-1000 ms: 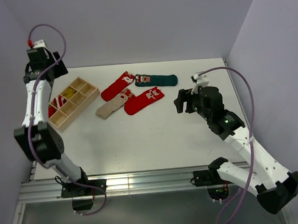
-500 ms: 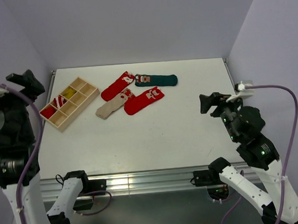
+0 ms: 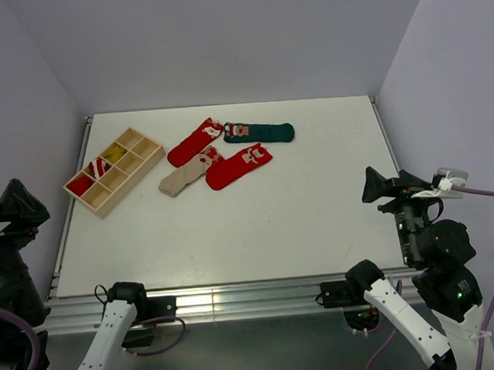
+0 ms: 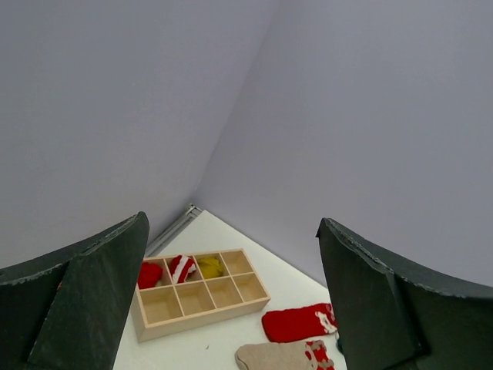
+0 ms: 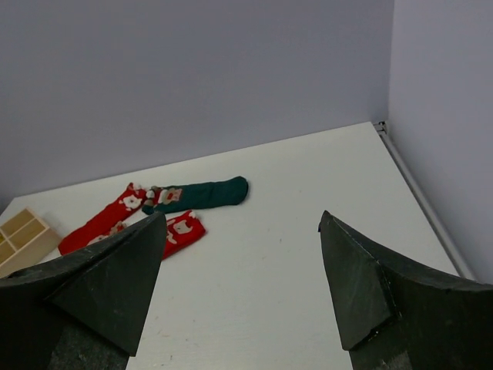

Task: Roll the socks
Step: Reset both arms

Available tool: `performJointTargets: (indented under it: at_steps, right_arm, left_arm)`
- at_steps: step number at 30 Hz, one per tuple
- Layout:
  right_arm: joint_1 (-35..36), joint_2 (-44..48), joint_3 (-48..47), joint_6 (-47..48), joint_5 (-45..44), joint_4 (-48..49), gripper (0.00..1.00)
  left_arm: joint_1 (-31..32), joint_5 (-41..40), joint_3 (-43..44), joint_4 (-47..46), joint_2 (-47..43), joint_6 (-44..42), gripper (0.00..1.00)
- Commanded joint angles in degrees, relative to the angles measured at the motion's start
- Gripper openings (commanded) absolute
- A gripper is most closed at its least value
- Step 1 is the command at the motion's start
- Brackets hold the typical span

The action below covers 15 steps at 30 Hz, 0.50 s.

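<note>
Arms stand raised beside your table's [image 3: 233, 235] near corners; left gripper [image 4: 231, 220] and right gripper [image 5: 243, 216] gape empty.

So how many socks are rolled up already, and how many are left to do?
Three look done: a red roll, a striped roll and a yellow roll sit in the wooden tray. Nothing is in hand: both arms' jaws are open and empty, away from the socks. Four are left, lying flat on the table: a far red sock, a near red sock, a beige sock and a green sock.
</note>
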<state>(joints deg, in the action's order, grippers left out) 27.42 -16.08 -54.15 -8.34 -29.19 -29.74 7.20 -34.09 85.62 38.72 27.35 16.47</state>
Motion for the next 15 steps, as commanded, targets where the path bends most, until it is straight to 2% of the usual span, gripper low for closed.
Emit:
performJointTargets:
  at_steps: [1,8,15]
  right_arm:
    - [-0.26,1.66,0.19,1.92,-3.41,1.26,0.87]
    - [-0.26,2.54,0.8,0.96,-3.51,0.82,0.87]
    - [-0.26,3.07,1.68,0.95,-3.68,1.43,0.87]
  left_arm:
    - [1.32,-7.3,-0.02,2.67,-0.98,1.02,0.98]
    - [2.99,-11.61,-0.72,2.94,-1.78,1.64,0.98]
    - [3.78,-10.74,-1.16,2.15,-1.6,0.85,0.98]
